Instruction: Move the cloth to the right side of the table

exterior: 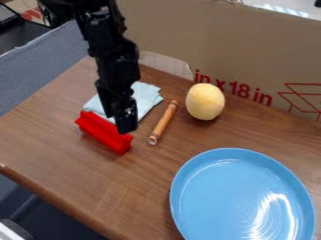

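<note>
**A:** Where do we stand? We see the table (51,141), dark wood grain with a rounded near edge, and the cloth (145,94) is on its left half, just beyond the red block (103,131). So we judge the move as not done; the whole carry to the right side is left.

**B:** Agreed. We have the gripper (126,120) pointing down over the near edge of the cloth, right by the block, and its jaws stand apart with nothing between them. We hold nothing.

**A:** Let us take the things from largest down. The cardboard box (251,56) along the far side is plain brown board with red print, stiff and flat-walled.

**B:** Then the plate (245,202), a big blue round dish at the near right, glossy and hard, with light glancing off it. It fills much of the space where we would set the cloth down, so we judge the free spots on the right to be few.

**A:** The round yellow thing (206,101) sits between cloth and box, smooth and matte; we cannot tell whether it is a fruit or a ball.

**B:** The cloth is pale blue, soft, folded roughly square, part of it hidden by our arm. The block is a hard bright red bar.

**A:** Smallest is the wooden stick (162,122), a thin tan cylinder lying just right of the cloth.
</note>
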`<state>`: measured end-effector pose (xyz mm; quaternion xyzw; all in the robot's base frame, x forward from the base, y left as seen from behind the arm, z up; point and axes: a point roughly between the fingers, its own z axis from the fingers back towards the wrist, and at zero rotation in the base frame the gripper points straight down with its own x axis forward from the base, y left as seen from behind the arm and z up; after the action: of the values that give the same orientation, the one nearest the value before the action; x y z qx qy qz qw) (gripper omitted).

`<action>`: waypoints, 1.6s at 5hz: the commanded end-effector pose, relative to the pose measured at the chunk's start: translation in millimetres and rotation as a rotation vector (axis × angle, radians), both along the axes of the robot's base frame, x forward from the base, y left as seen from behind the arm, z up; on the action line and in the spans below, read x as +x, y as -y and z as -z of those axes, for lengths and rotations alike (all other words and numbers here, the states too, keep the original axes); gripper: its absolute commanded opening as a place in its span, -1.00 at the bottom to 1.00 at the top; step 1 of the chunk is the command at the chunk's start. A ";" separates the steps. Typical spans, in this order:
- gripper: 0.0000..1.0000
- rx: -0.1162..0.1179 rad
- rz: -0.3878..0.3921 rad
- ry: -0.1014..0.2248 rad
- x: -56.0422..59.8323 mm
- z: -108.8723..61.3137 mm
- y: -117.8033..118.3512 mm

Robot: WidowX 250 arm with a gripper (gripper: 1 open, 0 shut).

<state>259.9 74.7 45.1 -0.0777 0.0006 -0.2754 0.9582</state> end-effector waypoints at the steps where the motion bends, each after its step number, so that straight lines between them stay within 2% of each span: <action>1: -1.00 0.017 -0.009 0.039 14.8 -6.4 -4.5; 2: -1.00 0.023 -0.003 0.037 25.5 -19.3 -6.8; 3: -1.00 -0.003 -0.061 0.012 33.4 -36.8 0.2; 4: -1.00 -0.039 -0.083 0.021 25.9 -58.6 -10.8; 5: -1.00 -0.055 -0.070 0.004 16.6 -51.9 -17.7; 6: -1.00 -0.052 -0.027 0.001 33.4 -49.6 -22.8; 7: -1.00 -0.053 0.017 -0.017 43.3 -43.2 -24.8; 8: -1.00 -0.039 0.043 -0.028 61.2 -48.0 -20.7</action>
<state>314.2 92.3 77.2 -0.1190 0.0325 -0.2914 0.9486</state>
